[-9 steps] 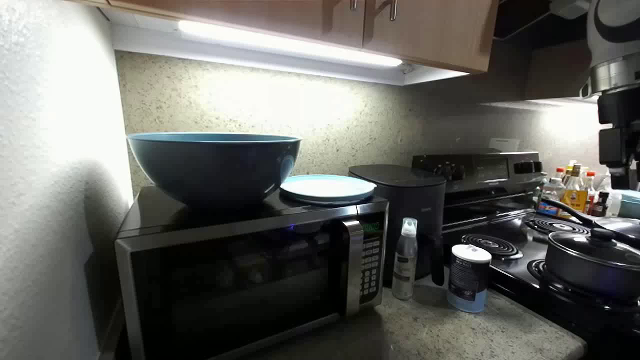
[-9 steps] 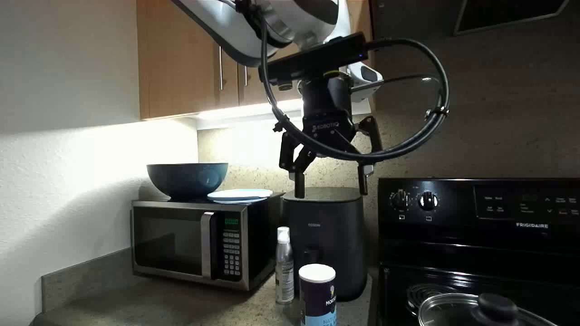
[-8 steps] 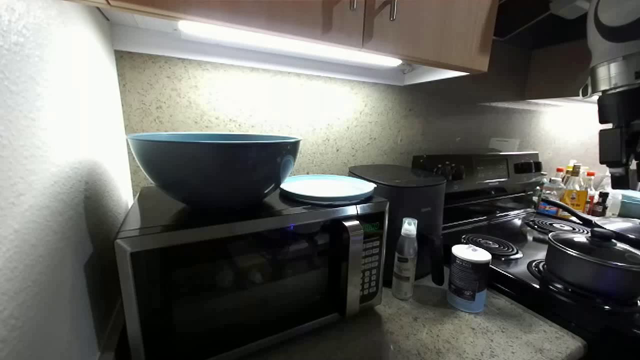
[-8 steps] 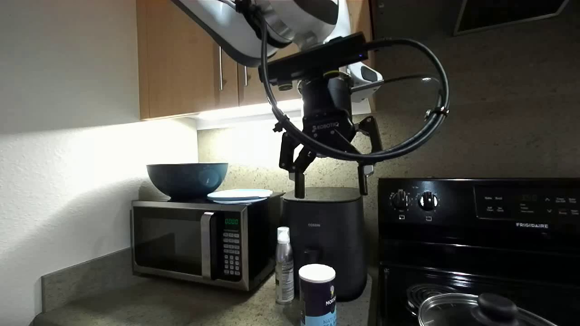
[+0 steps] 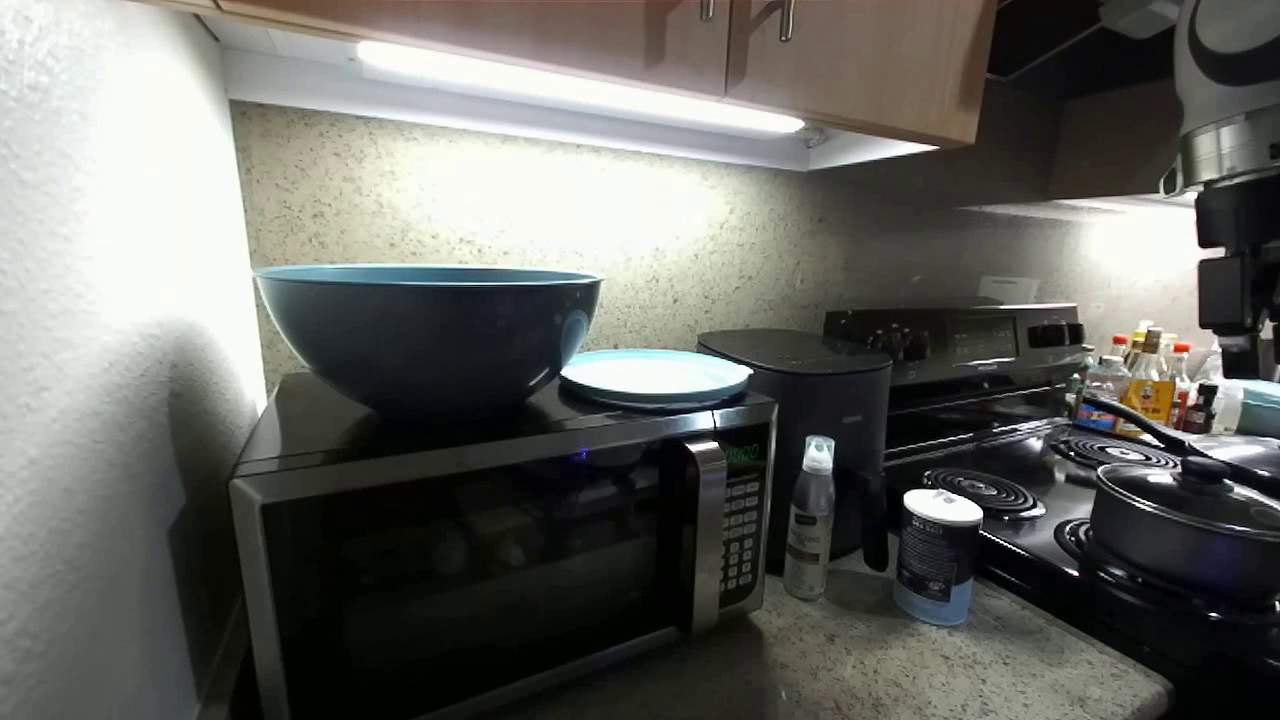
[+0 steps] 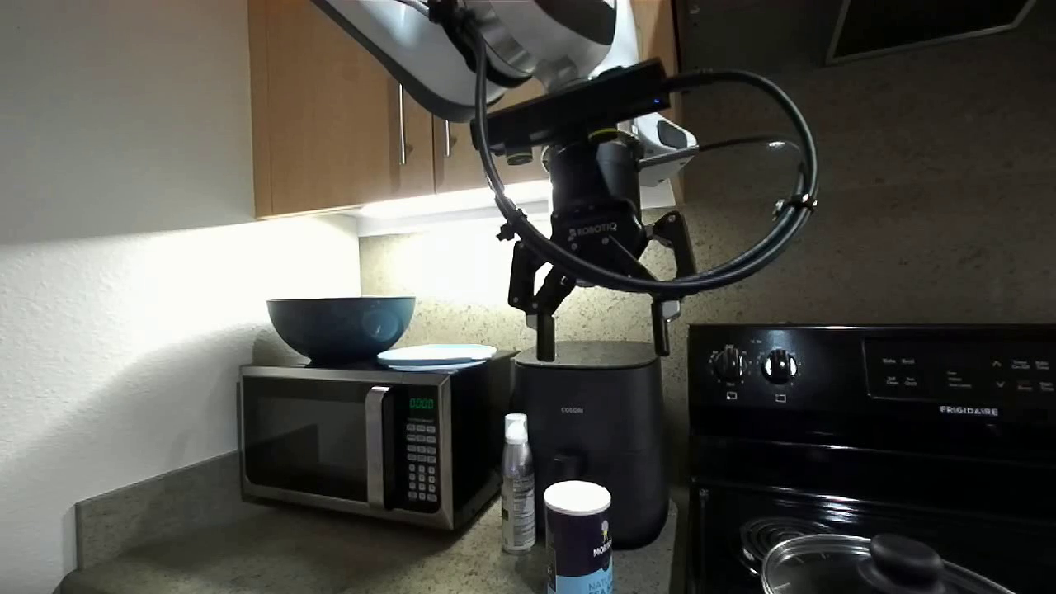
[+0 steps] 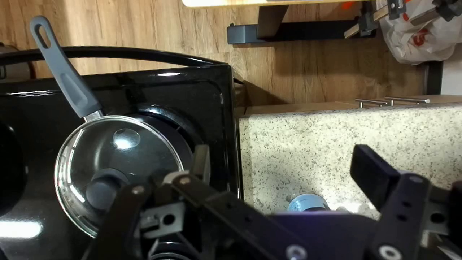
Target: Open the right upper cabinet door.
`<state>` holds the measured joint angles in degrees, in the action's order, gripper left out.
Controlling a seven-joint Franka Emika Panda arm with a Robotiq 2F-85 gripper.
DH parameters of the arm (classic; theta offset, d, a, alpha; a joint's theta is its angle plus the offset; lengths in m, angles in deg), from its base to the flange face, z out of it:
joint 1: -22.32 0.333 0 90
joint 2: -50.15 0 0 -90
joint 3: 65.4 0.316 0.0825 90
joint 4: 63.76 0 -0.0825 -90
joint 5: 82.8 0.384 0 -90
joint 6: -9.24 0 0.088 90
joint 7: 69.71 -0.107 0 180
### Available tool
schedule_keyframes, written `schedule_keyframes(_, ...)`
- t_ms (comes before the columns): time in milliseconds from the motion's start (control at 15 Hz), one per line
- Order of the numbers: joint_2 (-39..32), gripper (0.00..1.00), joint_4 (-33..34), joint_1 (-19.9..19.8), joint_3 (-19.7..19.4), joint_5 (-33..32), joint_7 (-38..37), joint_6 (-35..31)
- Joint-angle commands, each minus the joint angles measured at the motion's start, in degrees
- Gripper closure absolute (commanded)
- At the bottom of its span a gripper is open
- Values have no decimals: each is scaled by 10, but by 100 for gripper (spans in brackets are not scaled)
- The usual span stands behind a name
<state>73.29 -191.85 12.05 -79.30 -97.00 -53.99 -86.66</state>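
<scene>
The right upper cabinet door point(image 5: 870, 75) is flat tan wood and shut. Its bar handle point(image 5: 787, 18) is near its left vertical edge; the door's top is out of frame. In an exterior view my arm covers much of the door point(image 6: 462, 169), with the handle point(image 6: 447, 139) just left of the arm. My gripper point(image 6: 603, 337) points down, fingers wide apart and empty, lower than the door and apart from it. In the wrist view the open fingers point(image 7: 285, 166) are above the counter and stove edge; the door is out of view there.
The twin door point(image 6: 338, 115) is shut to the left. Below are a microwave point(image 6: 309, 437) with bowl point(image 6: 340, 326) and plate point(image 6: 436, 355), an air fryer point(image 6: 594, 445), a spray can point(image 6: 518, 495) and a salt canister point(image 6: 577, 536). A lidded pan point(image 7: 119, 155) stands on the stove.
</scene>
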Motion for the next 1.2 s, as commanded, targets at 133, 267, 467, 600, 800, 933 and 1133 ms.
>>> schedule_keyframes(133, 0, 0, 1, 0, 0, 0, 0, 1)
schedule_keyframes(267, 19, 0, -7, 6, 14, -12, -5, -10)
schedule_keyframes(467, 55, 0, -19, 22, 46, -30, -10, -28)
schedule_keyframes(600, 75, 0, -21, 37, 67, -39, -8, -32)
schedule_keyframes(800, 109, 0, -24, 64, 85, -38, 7, -35)
schedule_keyframes(933, 87, 0, -1, 68, 81, -26, -3, -16)
schedule_keyframes(1133, 104, 0, -4, 76, 82, -26, -2, -16)
